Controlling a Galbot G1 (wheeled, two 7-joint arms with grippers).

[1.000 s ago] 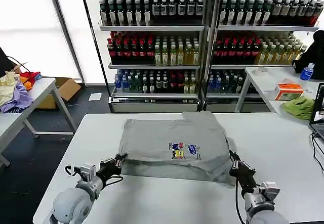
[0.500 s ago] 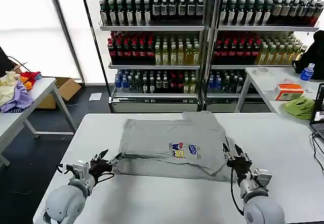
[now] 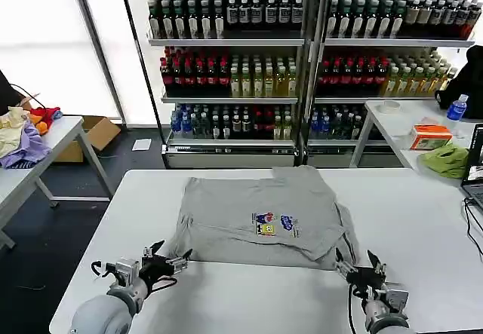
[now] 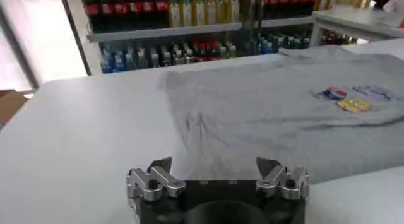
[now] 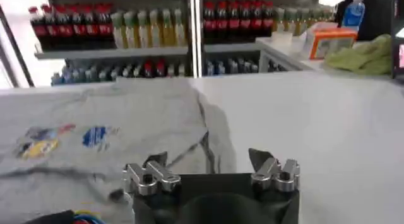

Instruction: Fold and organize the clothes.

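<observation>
— What do we count on the work table (image 3: 423, 221)?
— We count one grey shirt (image 3: 260, 217), carrying one cartoon print (image 3: 273, 225).
— And grippers?
— We count two: one left gripper (image 3: 167, 258), one right gripper (image 3: 355, 265), each with jaws parted.
— Tables?
— We count three: the work table and two side tables (image 3: 45, 149) (image 3: 411, 127).

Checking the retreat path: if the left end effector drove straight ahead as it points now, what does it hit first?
Most likely the near left edge of the grey shirt lying flat on the table. The left end effector is open and aimed at it across bare tabletop; its height above the surface is unclear.
</observation>
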